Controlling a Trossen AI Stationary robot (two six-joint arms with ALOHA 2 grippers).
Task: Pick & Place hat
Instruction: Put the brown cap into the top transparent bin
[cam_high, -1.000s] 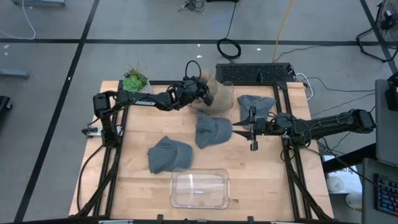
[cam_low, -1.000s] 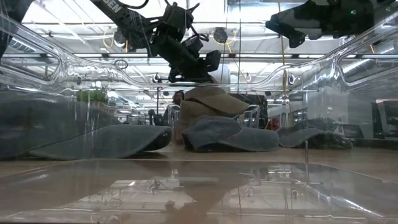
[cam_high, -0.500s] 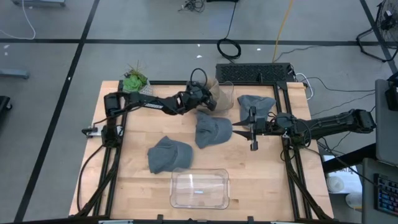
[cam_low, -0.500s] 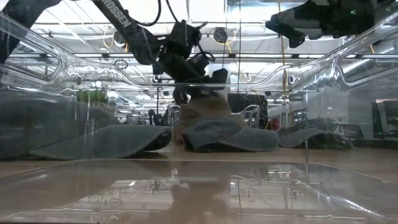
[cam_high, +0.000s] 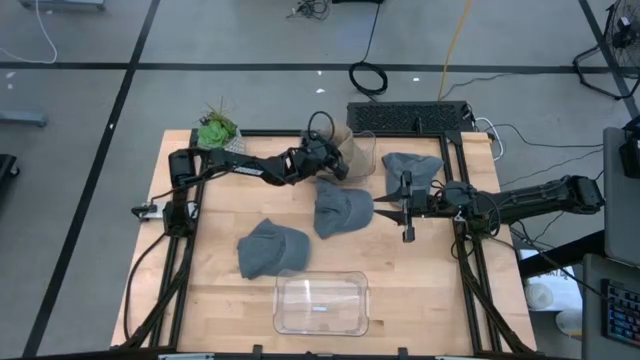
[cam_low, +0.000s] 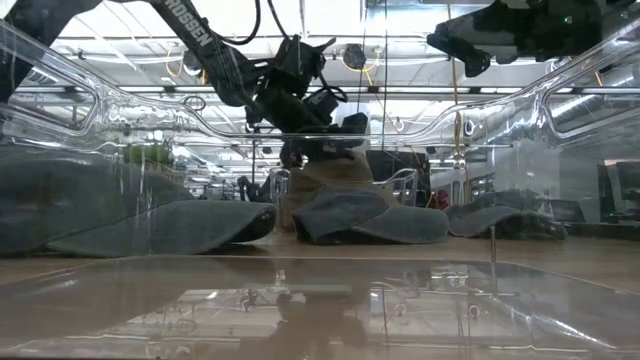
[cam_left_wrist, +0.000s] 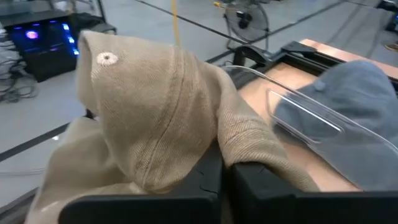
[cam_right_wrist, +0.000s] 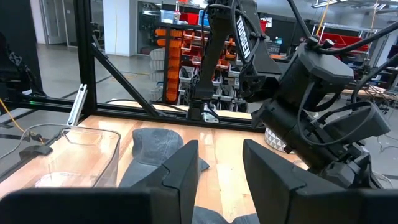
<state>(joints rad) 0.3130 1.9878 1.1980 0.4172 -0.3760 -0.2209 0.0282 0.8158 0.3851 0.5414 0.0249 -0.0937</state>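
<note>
The left gripper (cam_high: 336, 163), just above the centre of the high view, has its fingers (cam_left_wrist: 205, 180) pinched tight on a fold of the tan hat (cam_left_wrist: 149, 118); in the left wrist view the two dark fingers meet with the ribbed tan cloth draped over and between them, and a small pale button shows on the crown. The hat hangs at the mouth of a clear bin (cam_high: 360, 150) at the upper middle of the surface (cam_high: 220, 215); the gripper hides part of it from above, with a broad area of tan cloth (cam_high: 340, 133) showing. In the low view the same gripper (cam_low: 335, 128) sits over the tan hat (cam_low: 335, 172), which bunches up behind a grey hat.

The right gripper (cam_high: 407, 212), right of centre in the high view, hovers above the wood with its fingers (cam_right_wrist: 183, 165) partly apart and nothing between them. Its arm runs off to the right edge of the frame.

Three grey hats lie on the surface: one (cam_high: 340, 208) at the centre, just left of the right gripper; one (cam_high: 270, 248) lower left of centre; one (cam_high: 412, 168) at the upper right, behind the right gripper. A second clear bin (cam_high: 321, 302) stands at the bottom middle. A green plant (cam_high: 217, 128) sits at the upper left corner.
</note>
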